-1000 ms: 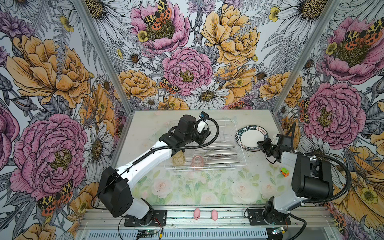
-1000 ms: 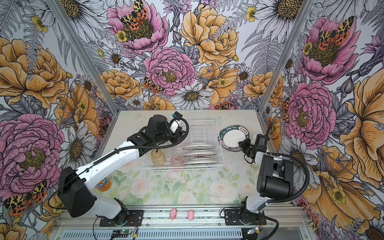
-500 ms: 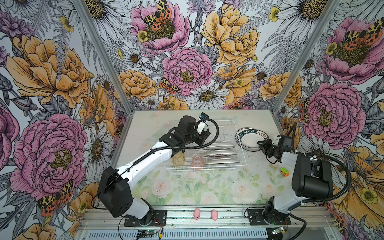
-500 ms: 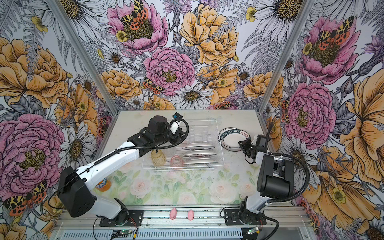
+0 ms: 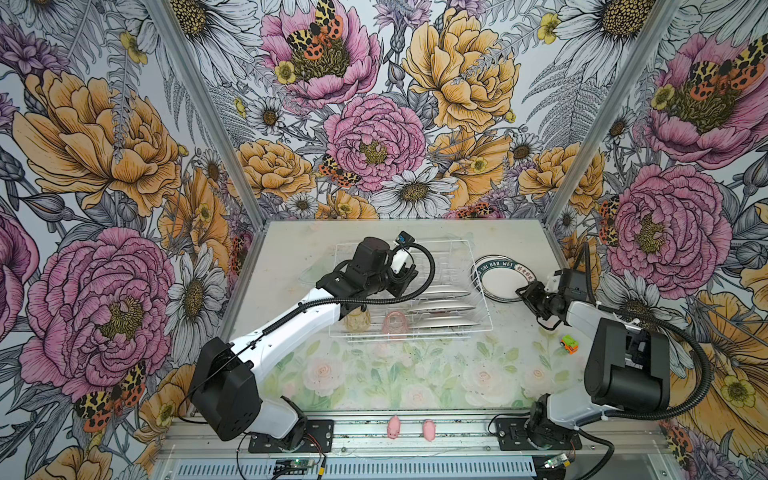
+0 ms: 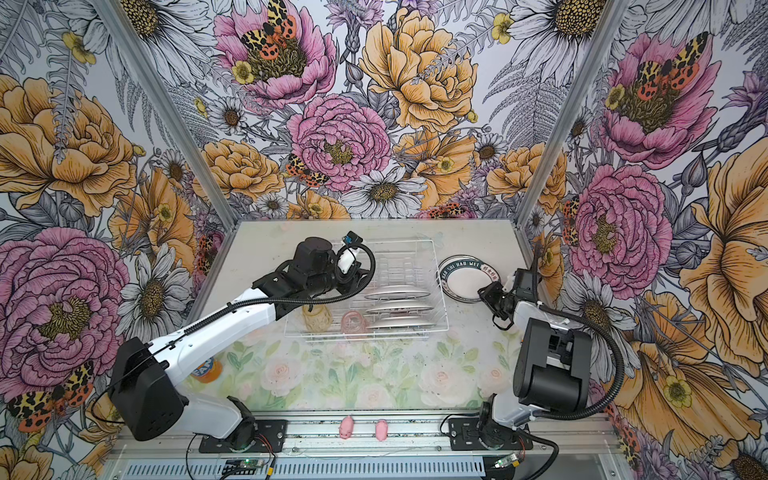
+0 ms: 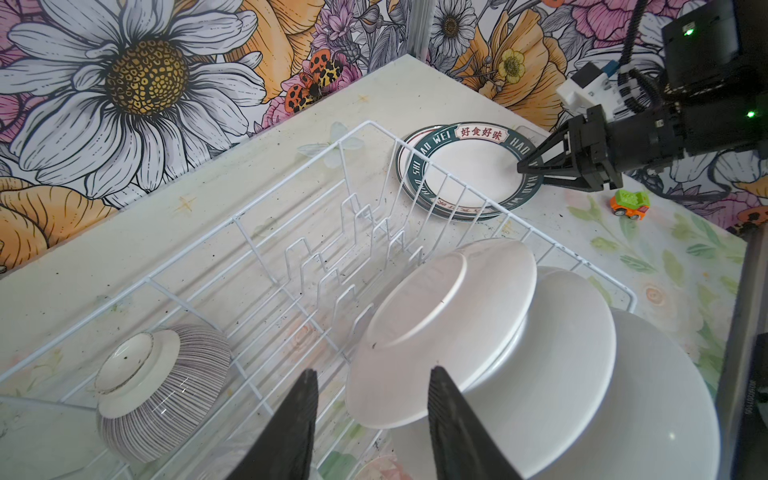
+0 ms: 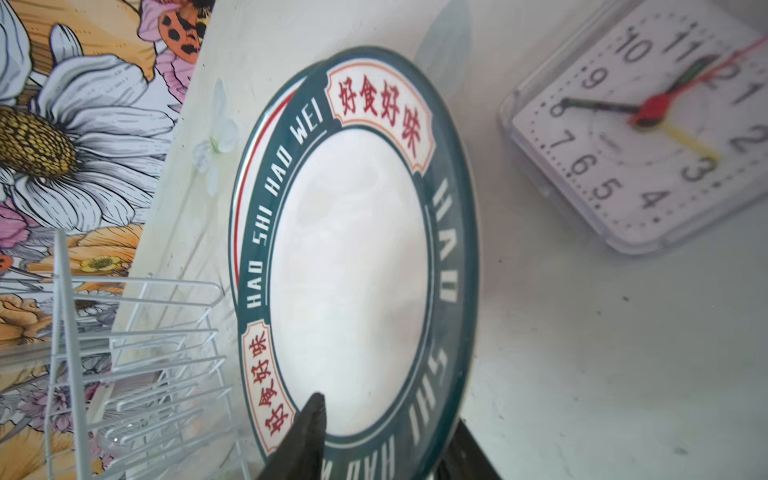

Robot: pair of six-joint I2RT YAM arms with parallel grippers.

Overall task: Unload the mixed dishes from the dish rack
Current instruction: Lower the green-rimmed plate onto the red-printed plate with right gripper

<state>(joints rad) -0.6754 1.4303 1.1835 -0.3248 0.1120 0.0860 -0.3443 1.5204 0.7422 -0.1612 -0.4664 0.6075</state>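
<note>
Two pink pig figures (image 5: pixel 393 427) are seen on the front rail at the bottom centre of both top views. They are left out of the work, as is the toy car (image 5: pixel 569 344) at lower right.

Behind them, at the centre of the frame, the dish rack (image 5: pixel 449 266) is found. An amber tumbler (image 5: pixel 357 320) and a pink tumbler (image 5: pixel 395 322) are set along its near edge, and three white plates (image 5: pixel 440 309) are stood on edge in the prongs to their right. A ribbed bowl (image 7: pixel 162 390), turned foot-up, is shown inside the rack in the left wrist view. The left gripper (image 7: pixel 372 370) is held above the plates, its jaws moderately spread and empty.

Just right of the rack, two dark-rimmed plates (image 5: pixel 496 284) are stacked flat on the table (image 5: pixel 415 374), the upper one slightly offset. The right gripper (image 8: pixel 388 409) is placed at the stack's near-right rim. Its jaws are parted, with one finger over the upper plate's well and the other outside the rim, and nothing is clamped.

The step in hand is judged to be the letting-go of the upper plate. It is best done if the jaws are drawn back level toward the right of the frame, so that the rim is not hooked or lifted. The toy car should be passed clear. A clock (image 8: pixel 640 124) lying beyond the stack is to be left untouched.
</note>
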